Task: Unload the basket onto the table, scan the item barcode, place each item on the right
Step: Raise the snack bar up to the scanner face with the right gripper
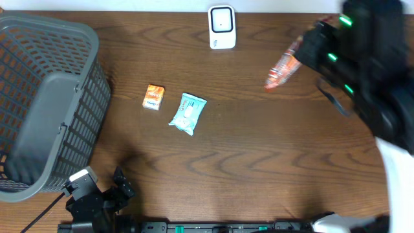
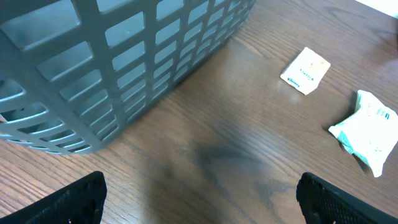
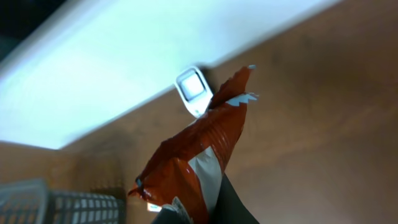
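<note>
from above, we see the right gripper (image 1: 305, 49) clamped on a red packet (image 1: 283, 70), held right of the scanner (image 1: 222, 27). at the left wrist, the left gripper (image 2: 199, 200) is spread wide, holding nothing. at the right wrist, the packet looks light, crinkly and floppy; we judge a pinch at one end suits it.

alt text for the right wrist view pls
A crinkled red and white snack packet, pinched from below by the right gripper, is held up over a wooden table. Beyond it stands a small white scanner near the table's far edge, with a grey basket at lower left.
</note>
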Robot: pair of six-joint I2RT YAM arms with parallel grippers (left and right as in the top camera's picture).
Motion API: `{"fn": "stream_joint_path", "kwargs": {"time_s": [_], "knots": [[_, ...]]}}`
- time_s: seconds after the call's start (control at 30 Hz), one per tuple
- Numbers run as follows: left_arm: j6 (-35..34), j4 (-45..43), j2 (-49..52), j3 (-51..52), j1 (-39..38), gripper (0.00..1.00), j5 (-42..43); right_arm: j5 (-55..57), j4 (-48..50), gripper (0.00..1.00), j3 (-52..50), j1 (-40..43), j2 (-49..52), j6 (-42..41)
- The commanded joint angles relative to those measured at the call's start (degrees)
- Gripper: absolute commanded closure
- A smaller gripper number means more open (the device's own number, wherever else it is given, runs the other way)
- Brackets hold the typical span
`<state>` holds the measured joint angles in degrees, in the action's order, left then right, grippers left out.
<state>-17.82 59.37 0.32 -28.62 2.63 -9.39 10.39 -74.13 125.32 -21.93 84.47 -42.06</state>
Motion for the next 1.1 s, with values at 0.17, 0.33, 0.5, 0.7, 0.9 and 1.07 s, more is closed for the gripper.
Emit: {"fn": "stream_joint_path", "kwargs": {"time_s": [0.17,0.33,0.5,0.7,0.9,1.07], "knots": [[-0.07,-0.02,-0.04,-0.09,0.2,0.02,-0.31,-13.22,23.96,0.99,-29.14,0.26,-19.74,17.81],[-0.07,-0.02,-0.04,-0.09,0.2,0.02,-0.31,-31.43,61.4,0.99,-59.25,3.08,-24.5,14.97],[-0.07,-0.02,-0.04,-0.09,0.2,0.02,-0.31,-39.28,107.19,0.99,-79.82,9.18,-15.13,-6.93],[-0.04,-0.02,-0.04,-0.09,0.2,0.02,-0.31,-32.02,129.57,0.99,-83.27,10.54,3.06,-15.17],[-0.07,-0.02,-0.04,-0.09,0.2,0.02,-0.31,-31.98,150.16,0.99,-78.12,11.98,21.2,-21.22],[-0.07,-0.02,-0.04,-0.09,0.2,0.02,-0.31,-35.65,151.6,0.99,-64.24,12.35,35.74,-25.33]]}}
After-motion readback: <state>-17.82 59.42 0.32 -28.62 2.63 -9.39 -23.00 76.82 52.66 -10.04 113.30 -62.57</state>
